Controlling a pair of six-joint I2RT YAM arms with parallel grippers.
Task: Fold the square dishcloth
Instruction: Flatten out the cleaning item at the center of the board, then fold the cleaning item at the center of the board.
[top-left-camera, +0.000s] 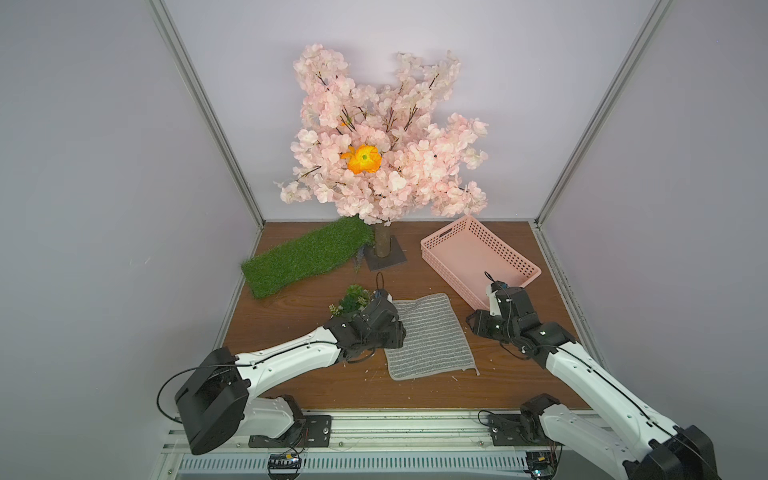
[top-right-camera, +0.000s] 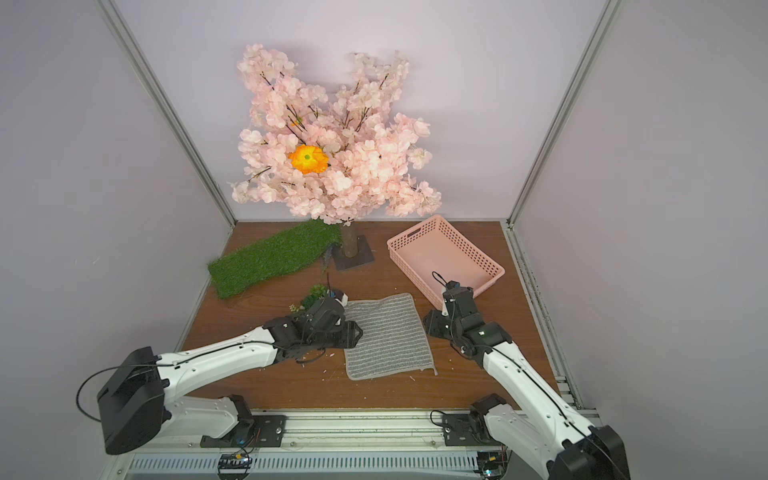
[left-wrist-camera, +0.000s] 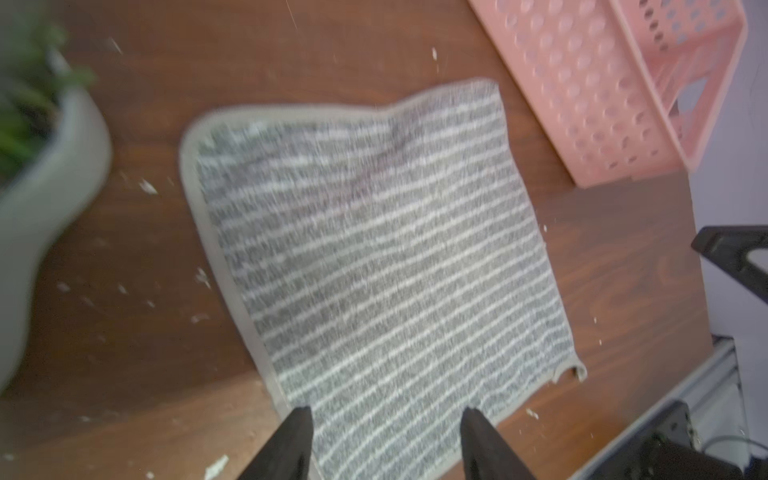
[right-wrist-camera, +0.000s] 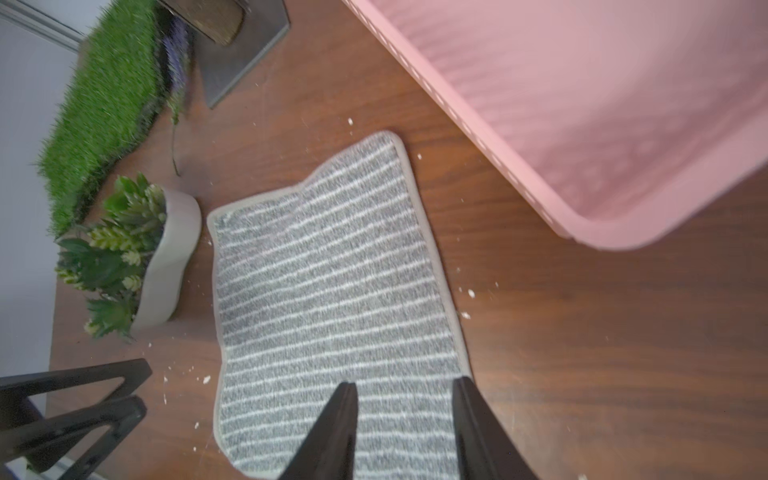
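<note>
The square dishcloth (top-left-camera: 430, 338) (top-right-camera: 386, 338), grey with thin whitish stripes, lies spread flat on the wooden table, its far edge slightly rippled. My left gripper (top-left-camera: 399, 336) (top-right-camera: 354, 332) hovers over the cloth's left edge. In the left wrist view the cloth (left-wrist-camera: 374, 257) lies below the left gripper (left-wrist-camera: 386, 411), which is open and holds nothing. My right gripper (top-left-camera: 476, 324) (top-right-camera: 432, 322) is at the cloth's right edge. In the right wrist view the right gripper (right-wrist-camera: 405, 382) stands open, empty, over that edge of the cloth (right-wrist-camera: 332, 291).
A pink basket (top-left-camera: 449, 270) (left-wrist-camera: 582, 83) (right-wrist-camera: 582, 104) sits just behind the right gripper. A small potted plant (top-left-camera: 353, 297) (right-wrist-camera: 124, 257) stands beside the left gripper. Farther back are a green grass mat (top-left-camera: 307, 255) and a blossom tree (top-left-camera: 382, 141). White crumbs dot the wood.
</note>
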